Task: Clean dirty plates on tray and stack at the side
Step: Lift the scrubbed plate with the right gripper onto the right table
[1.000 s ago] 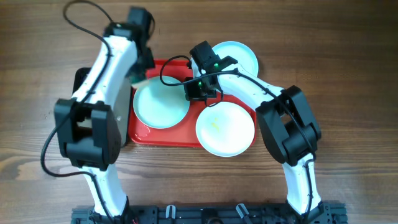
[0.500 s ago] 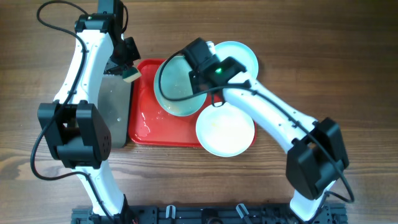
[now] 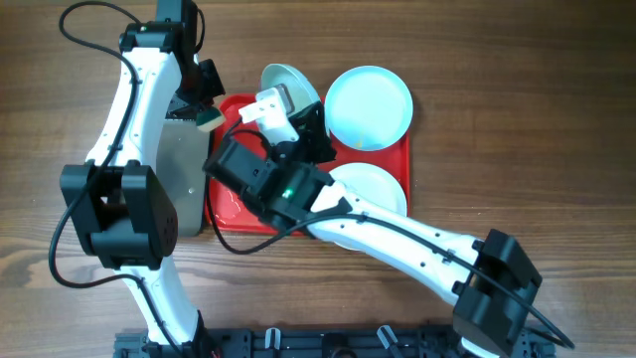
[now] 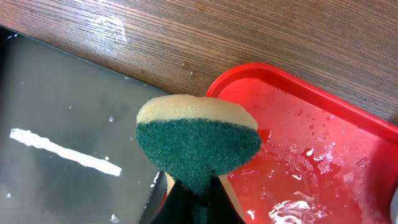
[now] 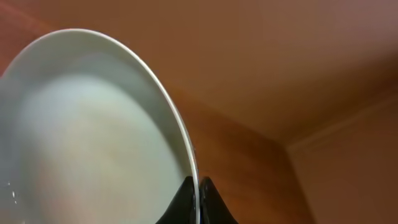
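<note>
My right gripper (image 3: 295,102) is raised high over the red tray (image 3: 225,204) and is shut on the rim of a pale mint plate (image 3: 285,82), which it holds tipped on edge. In the right wrist view the fingers (image 5: 198,190) pinch that plate (image 5: 93,137). A second mint plate (image 3: 369,106) lies at the tray's far right corner. The white plate (image 3: 383,185) lies at the tray's near right, partly hidden by my right arm. My left gripper (image 3: 204,109) is shut on a green and yellow sponge (image 4: 198,143) over the tray's left edge (image 4: 323,143).
A black tray with a wet grey bottom (image 3: 182,169) lies against the red tray's left side; it also shows in the left wrist view (image 4: 62,124). The red tray's floor is wet. Bare wooden table (image 3: 517,119) surrounds both trays.
My right arm has lifted the mint plate off the red tray, up and tipped on edge. My left arm moved left with the sponge a second ago and has since held still.
</note>
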